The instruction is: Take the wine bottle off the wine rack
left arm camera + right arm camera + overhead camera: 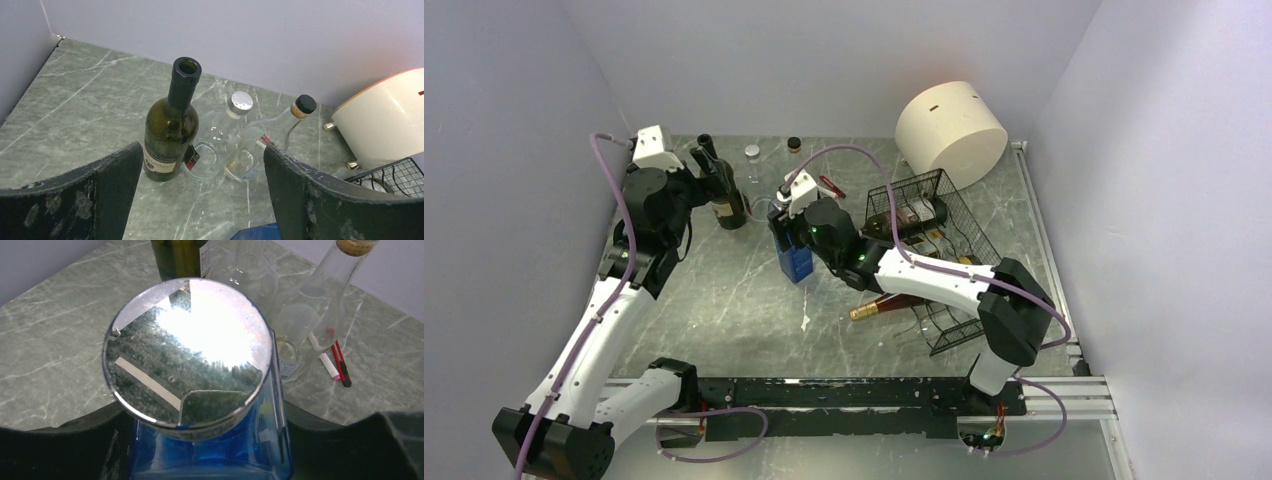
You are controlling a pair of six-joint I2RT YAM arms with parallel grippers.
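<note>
Clamped half-wide in right gripper (792, 238): blue bottle (797, 264), upright, just left of wine rack (969, 225). Seat base flat before release, then lift straight off. Farther left of wine rack, left gripper (202, 150) wide, empty. In wine rack lies labelled bottle (914, 213).

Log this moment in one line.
left gripper: open, facing green bottle | right gripper: shut on blue bottle | wine rack: bottles inside

From above, the right arm (934, 280) covers part of the wine rack (954, 205) and the body of the gold-necked bottle (869, 311). At the right wrist, the green bottle (180, 257) is cut off by the top edge and the silver cap (187, 355) hides most of the blue bottle (240, 445). The left wrist view catches only a corner of the rack, and the cream cylinder (385, 120) runs off its right edge.
</note>
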